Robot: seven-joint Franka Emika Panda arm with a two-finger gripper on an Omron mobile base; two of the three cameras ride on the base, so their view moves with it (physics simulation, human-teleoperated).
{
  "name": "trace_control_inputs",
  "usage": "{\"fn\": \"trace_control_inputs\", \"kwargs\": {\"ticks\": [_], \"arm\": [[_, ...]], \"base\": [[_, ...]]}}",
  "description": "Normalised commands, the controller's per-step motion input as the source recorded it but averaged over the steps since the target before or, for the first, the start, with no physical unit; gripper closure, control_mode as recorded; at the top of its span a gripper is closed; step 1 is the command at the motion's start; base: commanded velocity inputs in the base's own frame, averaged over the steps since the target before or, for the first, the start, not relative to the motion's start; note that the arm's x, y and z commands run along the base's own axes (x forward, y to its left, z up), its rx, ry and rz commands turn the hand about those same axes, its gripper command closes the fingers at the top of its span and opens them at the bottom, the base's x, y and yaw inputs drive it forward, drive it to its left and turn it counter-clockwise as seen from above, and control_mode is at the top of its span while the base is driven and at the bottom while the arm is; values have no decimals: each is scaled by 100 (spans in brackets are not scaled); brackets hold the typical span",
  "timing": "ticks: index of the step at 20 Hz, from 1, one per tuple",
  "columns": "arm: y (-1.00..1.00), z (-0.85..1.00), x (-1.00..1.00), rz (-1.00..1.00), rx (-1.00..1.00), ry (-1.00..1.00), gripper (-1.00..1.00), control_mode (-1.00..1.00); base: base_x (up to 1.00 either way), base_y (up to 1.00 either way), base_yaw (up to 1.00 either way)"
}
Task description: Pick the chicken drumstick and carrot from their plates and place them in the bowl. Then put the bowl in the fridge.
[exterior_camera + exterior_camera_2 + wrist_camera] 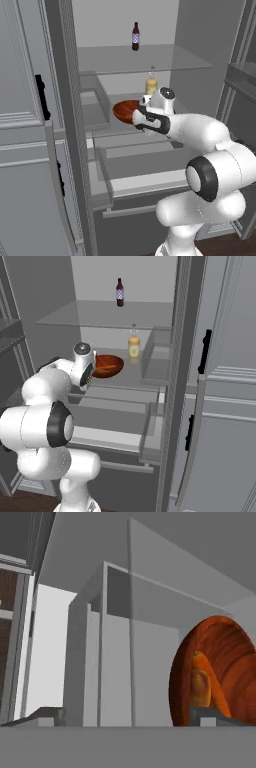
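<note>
Bowl (107, 365): I see it on a fridge (150, 60) shelf.
Contents: carrot (212, 684), drumstick (199, 688).
Gripper (125, 717): jaws spread wide, holding nothing.

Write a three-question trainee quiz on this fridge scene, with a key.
1. True or false: the bowl sits on a fridge shelf.
2. What lies in the bowl? A) an apple B) the carrot and drumstick C) nothing
3. Fill in: a dark bottle stands on the shelf ____ the bowl's.

Key: 1 true. 2 B. 3 above.
</note>
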Motion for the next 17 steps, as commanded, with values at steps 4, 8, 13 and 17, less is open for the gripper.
{"fn": "trace_control_inputs", "kwargs": {"ticks": [4, 8, 13, 17], "arm": [[-2, 68, -100, 0, -9, 3, -100, -100], [-16, 12, -100, -5, -1, 0, -100, -100], [-29, 0, -100, -10, 0, -1, -100, -100], [-19, 0, -100, -10, 0, 0, -100, -100]], "base": [[0, 0, 0], [0, 0, 0], [0, 0, 0], [0, 0, 0]]}}
